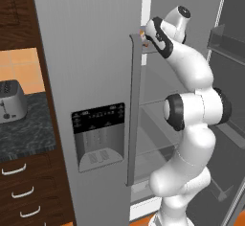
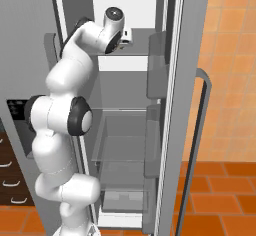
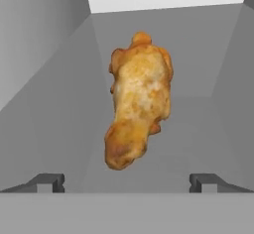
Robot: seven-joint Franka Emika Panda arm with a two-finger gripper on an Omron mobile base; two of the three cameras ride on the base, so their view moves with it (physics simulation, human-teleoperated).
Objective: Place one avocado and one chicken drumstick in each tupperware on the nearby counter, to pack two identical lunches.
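**Drumstick lying straight ahead of the wide-open jaws**

Two dark fingertips [image 3: 51, 182] are being seen at the bottom of the hand view, standing far apart with nothing between them: the jaws are being held fully open and empty. The gripper [image 3: 127, 183] is being pointed into the fridge [image 1: 91, 76], with the chicken drumstick [image 3: 138, 99] lying directly ahead, toward 12 o'clock from the midpoint of the jaws and apart from both tips.

The long axis of the drumstick is being seen running from about 12 o'clock at its thick end to about 7 o'clock at its narrow end, which is the end nearer the jaws. The axis is therefore lying roughly across the line joining the tips, so a straight advance is judged likely to bring the tips to either side of the narrow part.

The drumstick is lying on a grey fridge shelf [image 3: 203, 119], with bare shelf around it on both sides. Grey inner walls are closing in at 9 and 3 o'clock, so room for sideways travel is judged limited, while the way forward is looking unobstructed.

In the left base view, the worktop [image 1: 24, 129] is lying at 9 o'clock from the arm, right beside the fridge, with a toaster [image 1: 12, 100] on it. No tupperware or avocado can be made out.
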